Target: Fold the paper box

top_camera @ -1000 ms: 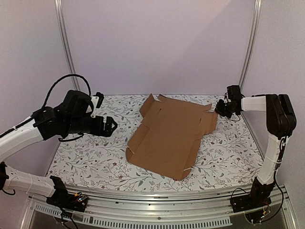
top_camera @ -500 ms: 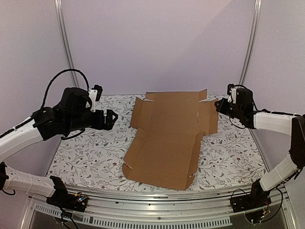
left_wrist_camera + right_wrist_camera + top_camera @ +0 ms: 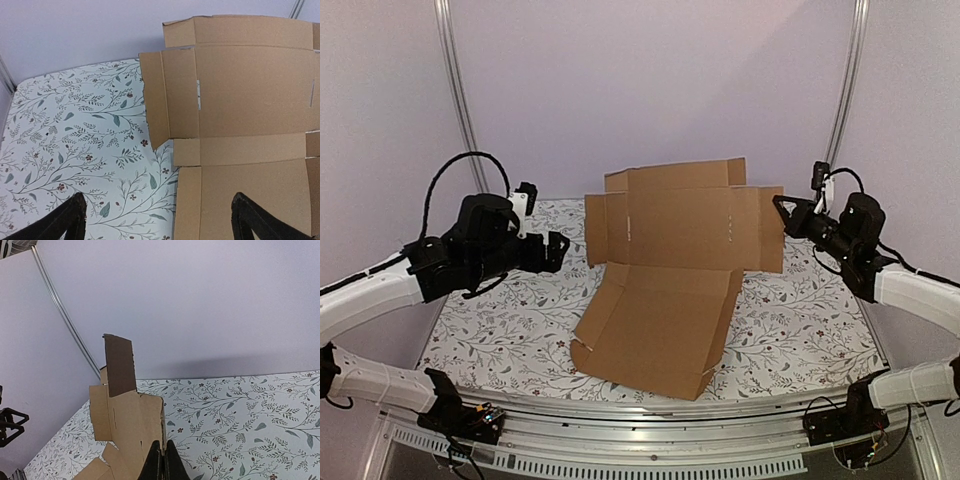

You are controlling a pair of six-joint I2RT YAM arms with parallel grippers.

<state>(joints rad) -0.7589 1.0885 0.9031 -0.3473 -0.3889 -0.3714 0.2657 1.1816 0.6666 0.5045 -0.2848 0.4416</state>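
The paper box (image 3: 665,270) is a brown cardboard die-cut sheet. Its near half lies on the table and its far half stands raised upright. My right gripper (image 3: 783,207) is shut on the right edge of the raised half, seen pinched between its fingers in the right wrist view (image 3: 163,460), where the sheet (image 3: 127,415) stands edge-on. My left gripper (image 3: 552,250) is open and empty, left of the box and apart from it. In the left wrist view the box (image 3: 235,110) fills the right side, with my open fingers (image 3: 250,222) at the bottom edge.
The table has a floral cloth (image 3: 500,320). Purple walls and metal corner posts (image 3: 455,100) enclose the back and sides. A metal rail (image 3: 650,440) runs along the near edge.
My right gripper has lifted the far half of the box from nearly flat to upright and swung it toward the middle. My left gripper shifted slightly.
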